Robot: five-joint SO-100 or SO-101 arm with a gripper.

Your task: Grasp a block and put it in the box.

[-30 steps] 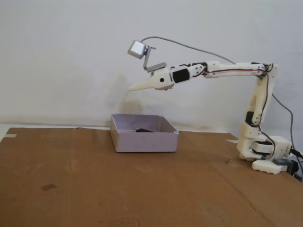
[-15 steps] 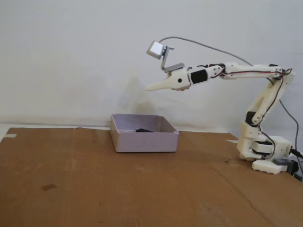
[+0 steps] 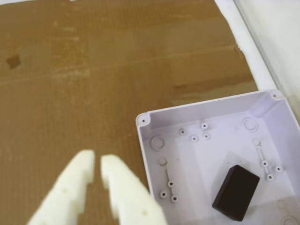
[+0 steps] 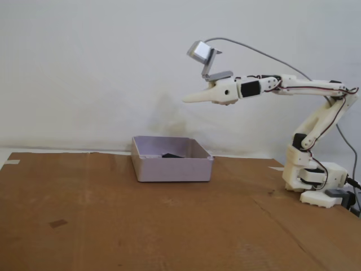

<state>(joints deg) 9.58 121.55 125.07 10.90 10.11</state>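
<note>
The small black block [image 3: 236,192] lies flat on the floor of the pale lavender-grey box [image 3: 201,104], near its lower right in the wrist view. In the fixed view only the block's top [image 4: 171,154] peeks over the box wall [image 4: 172,169]. My white gripper [image 4: 186,99] hangs high in the air, above and slightly right of the box, pointing left. In the wrist view the gripper [image 3: 97,160] shows its two fingers nearly touching, with nothing between them, over bare cardboard to the left of the box.
Brown cardboard [image 4: 113,214] covers the table, with a small dark mark [image 4: 57,223] at the front left. The arm's white base [image 4: 316,183] stands at the right edge. A white wall rises behind.
The arm has drawn back to the right and risen a little, carrying the gripper away from above the box. The block stays in the box.
</note>
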